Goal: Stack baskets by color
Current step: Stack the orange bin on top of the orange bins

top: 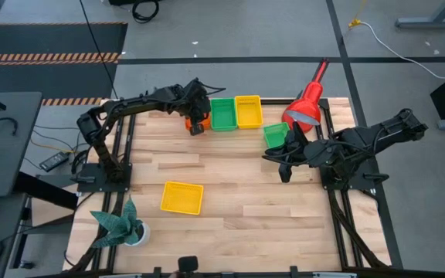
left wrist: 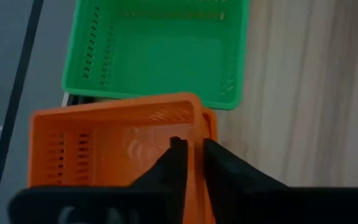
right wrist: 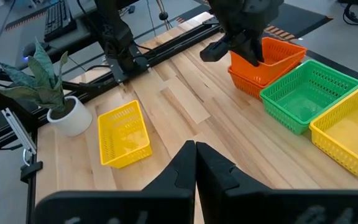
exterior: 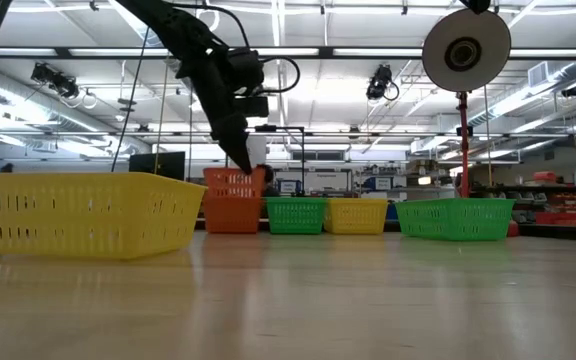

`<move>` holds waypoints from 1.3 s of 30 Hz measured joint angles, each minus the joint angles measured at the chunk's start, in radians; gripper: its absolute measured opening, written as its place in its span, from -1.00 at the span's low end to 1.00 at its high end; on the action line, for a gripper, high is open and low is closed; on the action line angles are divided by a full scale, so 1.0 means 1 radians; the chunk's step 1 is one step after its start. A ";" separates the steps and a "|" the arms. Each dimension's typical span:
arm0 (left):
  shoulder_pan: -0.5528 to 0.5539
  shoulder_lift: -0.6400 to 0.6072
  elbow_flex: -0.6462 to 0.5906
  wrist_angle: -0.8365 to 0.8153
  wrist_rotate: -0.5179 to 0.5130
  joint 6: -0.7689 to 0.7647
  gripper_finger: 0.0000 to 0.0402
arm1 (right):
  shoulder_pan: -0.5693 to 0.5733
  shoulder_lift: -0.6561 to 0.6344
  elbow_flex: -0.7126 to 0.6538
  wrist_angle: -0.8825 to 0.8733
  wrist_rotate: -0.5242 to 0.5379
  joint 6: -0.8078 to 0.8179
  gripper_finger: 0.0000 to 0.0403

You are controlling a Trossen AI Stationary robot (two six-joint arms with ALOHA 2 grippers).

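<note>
My left gripper point(left wrist: 190, 152) pinches the wall of the top orange basket point(left wrist: 114, 146), which sits crooked on the orange one below, next to the green basket point(left wrist: 157, 53); thin grip, so it could slip or drag both; right gripper point(right wrist: 194, 152) is clenched empty, parked mid-table.

Pale wooden table point(top: 230, 177) with coloured baskets point(top: 182, 197), potted plant point(top: 122, 224), red lamp point(top: 306, 108).

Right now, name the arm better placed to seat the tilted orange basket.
Left: its gripper already straddles the orange basket's wall. The right gripper waits shut, far off near a green basket.
</note>
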 joint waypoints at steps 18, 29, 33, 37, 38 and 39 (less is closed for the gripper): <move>0.106 -0.124 -0.023 -0.210 -0.124 -0.365 -0.42 | 0.000 0.000 0.000 -0.003 0.000 -0.001 -0.95; 0.198 -0.121 -0.199 -0.011 -0.018 -0.419 -0.83 | 0.000 0.000 0.000 -0.008 0.000 -0.003 -0.95; 0.189 -0.139 -0.155 -0.047 -0.022 -0.401 -0.91 | 0.000 0.000 0.000 -0.009 0.000 -0.003 -0.95; 0.201 -0.151 -0.150 -0.102 -0.115 -0.458 -0.97 | 0.000 0.000 0.000 -0.009 0.000 0.010 -0.95; 0.216 -0.142 -0.157 -0.116 -0.120 -0.465 -0.98 | 0.000 0.000 0.000 -0.009 0.000 0.016 -0.95; 0.234 -0.129 -0.165 -0.112 -0.124 -0.481 -0.98 | 0.000 0.000 0.000 -0.008 0.000 0.021 -0.95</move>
